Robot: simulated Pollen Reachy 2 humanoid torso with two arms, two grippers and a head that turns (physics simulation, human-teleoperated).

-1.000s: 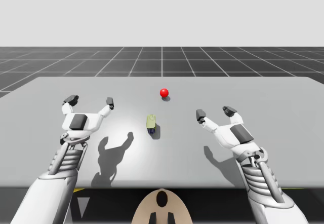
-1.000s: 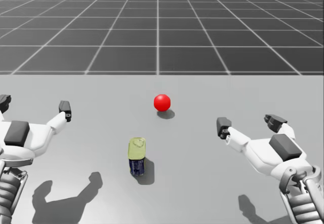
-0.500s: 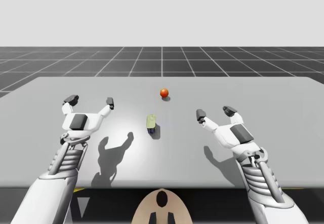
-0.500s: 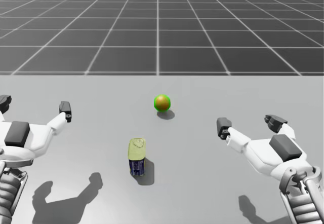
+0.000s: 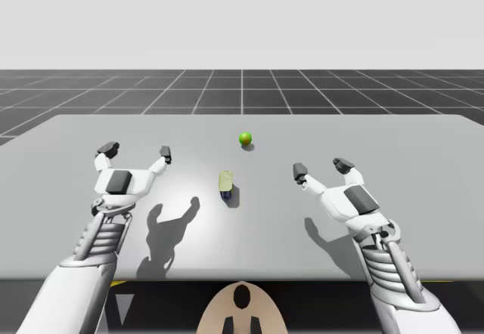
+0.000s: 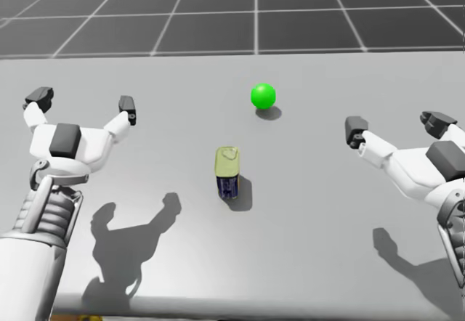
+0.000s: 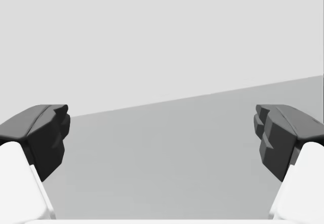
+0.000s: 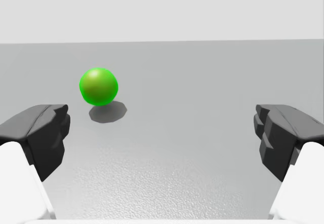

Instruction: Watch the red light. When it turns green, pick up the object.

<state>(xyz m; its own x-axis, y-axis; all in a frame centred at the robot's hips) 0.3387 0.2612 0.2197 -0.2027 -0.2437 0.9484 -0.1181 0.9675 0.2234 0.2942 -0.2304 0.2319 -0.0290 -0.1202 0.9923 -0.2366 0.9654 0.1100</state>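
**Light's green, can untouched, loads of room around it**

The grey table [image 5: 265, 236] is the big thing here. Its near edge runs right in front of my torso, and the far edge sits a fair way behind the light. Both side edges are well outside my arms, so nothing is crowded against a border.

My left arm [image 5: 83, 258] comes in at the left and my right arm [image 5: 389, 266] at the right. Both are held up off the surface, with their shadows on the bare table below.

The left gripper [image 5: 136, 152] has its fingers spread wide with nothing between them, and plain table lies ahead of it. The right gripper [image 5: 321, 168] is spread wide too and holds nothing.

The small can [image 6: 228, 172], with its pale yellow top and dark blue body, stands around the middle of the table. It's roughly between the two grippers, apart from both, with bare surface on each side and far from every edge.

The green light [image 6: 263, 95] sits beyond the can towards the far edge. From the right wrist it's ahead of the gripper, over towards one finger
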